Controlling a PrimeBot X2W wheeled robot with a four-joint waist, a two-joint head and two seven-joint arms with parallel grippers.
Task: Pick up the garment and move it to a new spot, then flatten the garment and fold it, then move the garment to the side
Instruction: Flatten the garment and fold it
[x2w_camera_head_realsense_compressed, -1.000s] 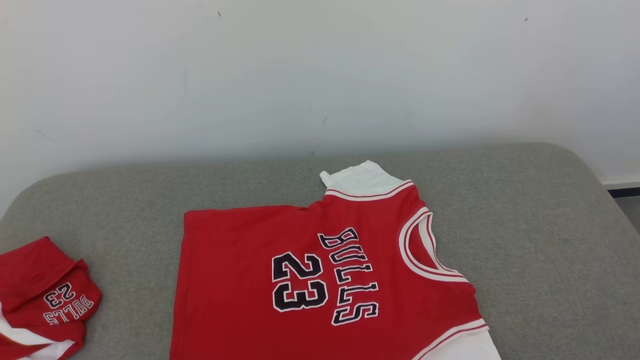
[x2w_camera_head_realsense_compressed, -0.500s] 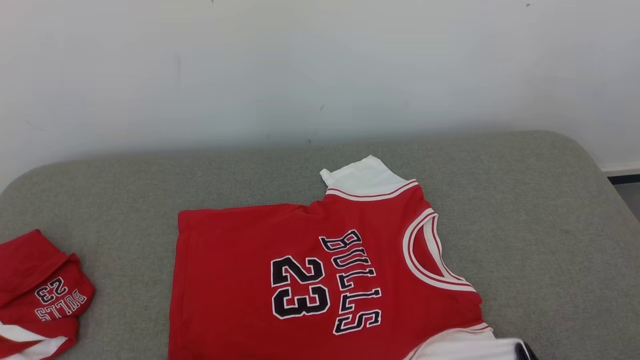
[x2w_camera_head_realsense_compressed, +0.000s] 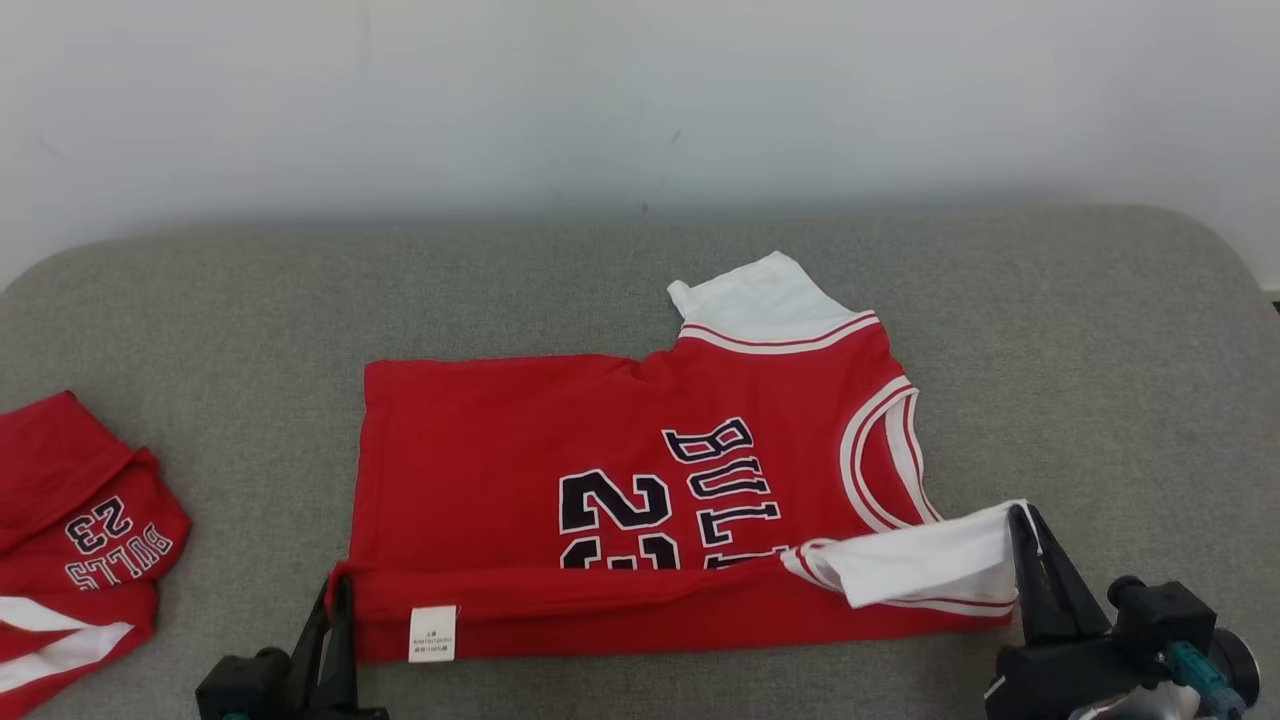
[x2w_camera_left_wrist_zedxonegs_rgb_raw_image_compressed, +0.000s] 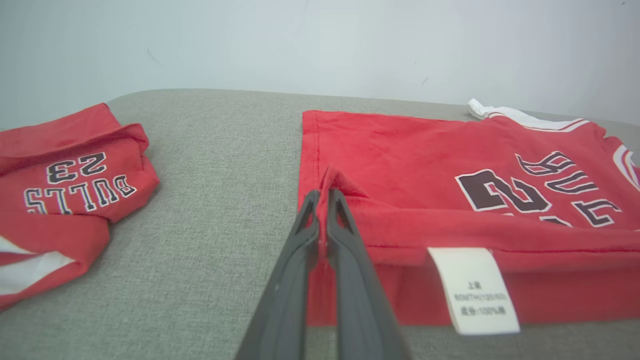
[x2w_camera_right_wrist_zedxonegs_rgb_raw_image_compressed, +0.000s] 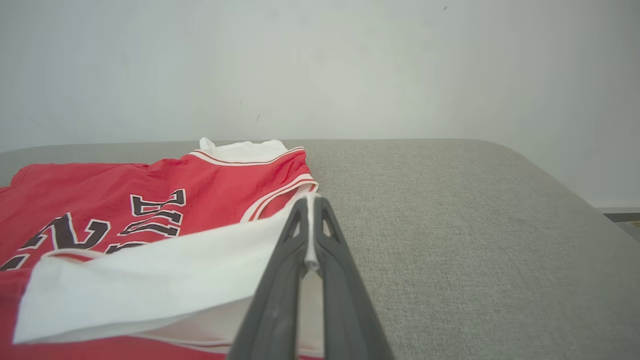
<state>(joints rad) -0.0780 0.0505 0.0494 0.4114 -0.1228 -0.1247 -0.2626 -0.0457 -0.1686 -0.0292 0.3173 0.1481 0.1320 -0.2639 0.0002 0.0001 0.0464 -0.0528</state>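
- On the middle of the grey cushion (x2w_camera_head_realsense_compressed: 1100, 350), the red shirt (x2w_camera_head_realsense_compressed: 500, 450), spread out, collar toward the right.
- Near edge folded up over the bottom of the number (white tag (x2w_camera_head_realsense_compressed: 432, 633) showing).
- Near left corner of the red shirt pinched tight in the left gripper (x2w_camera_head_realsense_compressed: 340, 588).
- White sleeve (x2w_camera_head_realsense_compressed: 930, 565) at the near right pinched tight in the right gripper (x2w_camera_head_realsense_compressed: 1020, 515).
- At the far left, well apart, another red top (x2w_camera_head_realsense_compressed: 80, 530), bunched up.
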